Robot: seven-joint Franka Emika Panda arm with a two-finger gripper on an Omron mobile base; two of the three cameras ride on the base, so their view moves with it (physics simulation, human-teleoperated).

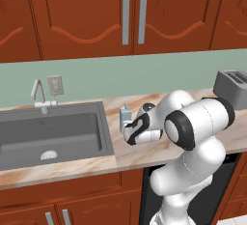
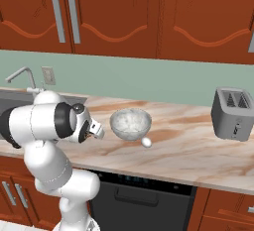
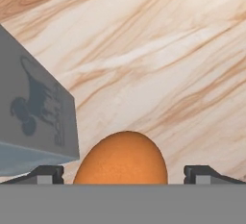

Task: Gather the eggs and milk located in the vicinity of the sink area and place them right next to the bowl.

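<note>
In the hand view, an orange-brown egg (image 3: pixel 120 156) lies on the marble counter right in front of my gripper (image 3: pixel 125 172). The jaws stand open, one fingertip on each side of the egg and apart from it. Just left of the egg stands the pale blue-grey milk carton (image 3: pixel 33 117). In the left base view the milk carton (image 1: pixel 124 115) stands upright on the counter right of the sink (image 1: pixel 48 132), with my hand low beside it. The bowl (image 2: pixel 130 123) sits further right on the counter, and a white egg (image 2: pixel 146 142) lies at its front right.
A grey toaster (image 2: pixel 232 113) stands at the counter's right end by the wall. The chrome faucet (image 1: pixel 39 93) rises behind the sink. Wooden cabinets hang above, and a dark dishwasher front sits below the counter.
</note>
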